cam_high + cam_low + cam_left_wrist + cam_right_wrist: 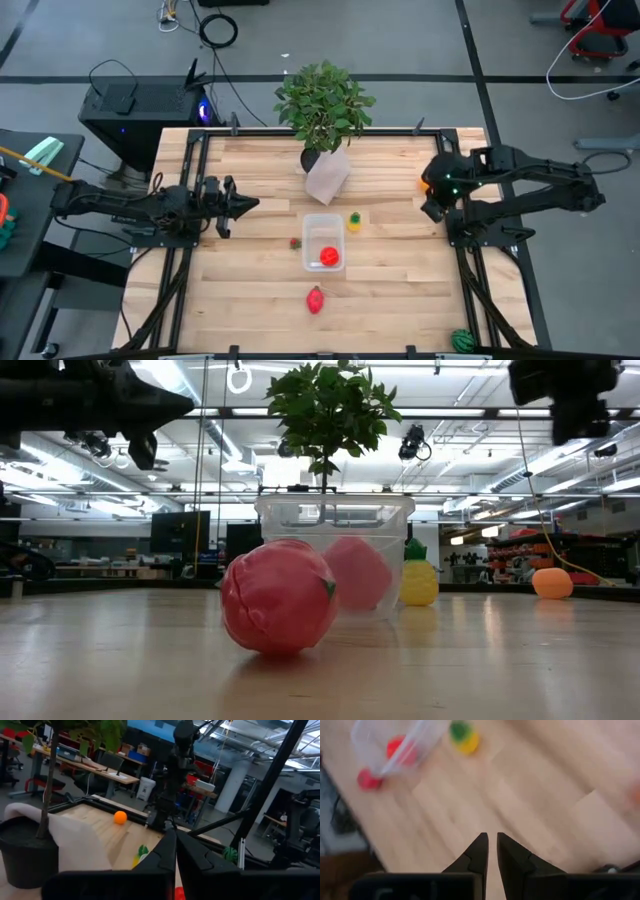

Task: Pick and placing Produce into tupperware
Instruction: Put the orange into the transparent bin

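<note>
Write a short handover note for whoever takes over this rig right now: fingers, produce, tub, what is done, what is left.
Left gripper: fingers shut, empty, raised over the table's left side.
Right gripper: fingers nearly closed, empty, raised on the right side.
Tupperware: mid-table, just in front of the potted plant.
Done: one red piece lies in the tub.
Left: pinkish-red piece in front of the tub, tiny red piece at its left wall, yellow pineapple at its right, orange piece by the right arm, striped green piece at the front right edge.

The striped green toy (462,341) shows whole just above the high view's bottom edge. My right wrist view blurs the tub (395,747), and the small red bit (295,242) beside it is too tiny to name.
</note>
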Tool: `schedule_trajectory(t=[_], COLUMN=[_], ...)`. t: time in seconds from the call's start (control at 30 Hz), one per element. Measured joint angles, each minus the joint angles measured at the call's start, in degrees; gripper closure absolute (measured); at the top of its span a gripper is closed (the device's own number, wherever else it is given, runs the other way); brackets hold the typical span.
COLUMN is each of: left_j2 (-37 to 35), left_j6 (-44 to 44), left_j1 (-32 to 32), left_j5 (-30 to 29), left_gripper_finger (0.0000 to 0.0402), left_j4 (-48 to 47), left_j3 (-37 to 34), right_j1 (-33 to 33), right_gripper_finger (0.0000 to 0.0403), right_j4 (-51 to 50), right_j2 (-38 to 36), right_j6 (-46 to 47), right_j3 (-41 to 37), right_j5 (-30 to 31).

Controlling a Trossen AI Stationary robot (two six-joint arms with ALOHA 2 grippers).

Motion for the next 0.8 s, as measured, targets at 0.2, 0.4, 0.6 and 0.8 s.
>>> schedule_trajectory(t=[0.2,0.4,0.6,0.8], left_j2=[0.00,0.02,0.02,0.04], left_j6=[0.20,0.18,0.18,0.18], left_j1=[0.02,0.04,0.04,0.04], left_j5=[-2.01,-8.85,-14.36,-15.13], left_gripper_finger=[0.0394,0.0372,0.0363,0.0375], left_j4=[0.08,-0.25,-0.27,-0.27], left_j3=[-0.01,0.01,0.01,0.01], right_j1=[7.16,7.17,-5.51,-20.12], right_gripper_finger=[0.0357,0.0357,0.0357,0.0339], right_j4=[-0.74,-2.54,-3.54,-0.77], right_j2=[0.53,4.62,12.96,20.56], right_j6=[-1.16,-8.67,-18.99,-30.57], right_j3=[0.00,0.00,-3.46,-5.76], right_j5=[-0.46,11.09,10.84,14.11])
